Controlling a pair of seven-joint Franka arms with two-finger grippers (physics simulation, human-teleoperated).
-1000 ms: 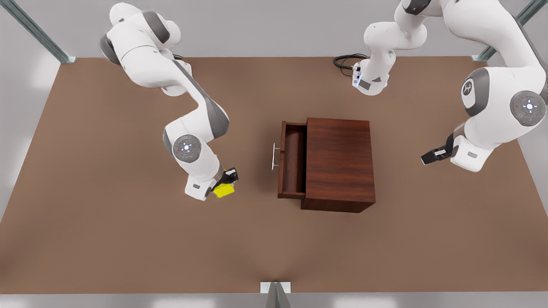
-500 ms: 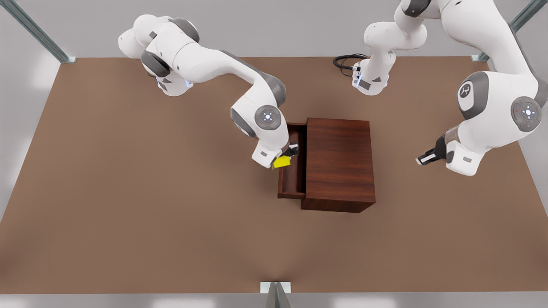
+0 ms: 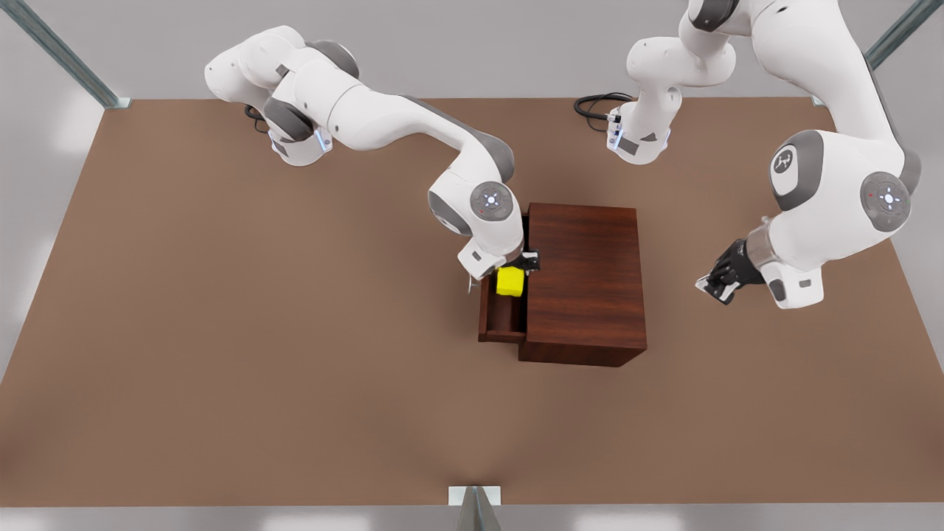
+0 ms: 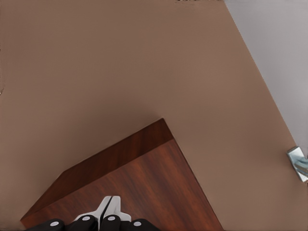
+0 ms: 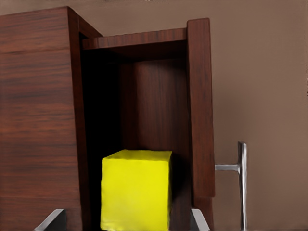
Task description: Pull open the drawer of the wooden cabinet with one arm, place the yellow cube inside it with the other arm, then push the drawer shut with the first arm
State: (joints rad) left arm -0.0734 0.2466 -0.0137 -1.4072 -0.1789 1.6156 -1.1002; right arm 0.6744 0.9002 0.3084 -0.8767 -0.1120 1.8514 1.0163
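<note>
Spread wide on the right gripper (image 3: 528, 262), with each finger clear of the yellow cube (image 5: 136, 190) between them, probably to leave the cube where it belongs. Sits low inside the pulled-out drawer (image 5: 199, 96), between its front board and the wooden cabinet (image 3: 586, 273); cannot tell whether resting on the floor of it. Pressed together on the left gripper (image 4: 107, 211), off the cabinet's far side at the front view's right, slowly turning and moving toward the cabinet, presumably for the push on the silver handle (image 5: 242, 183). Beneath it all, a plain brown tabletop (image 3: 221, 332); beyond, grey walls and slanted metal posts (image 3: 63, 55).
</note>
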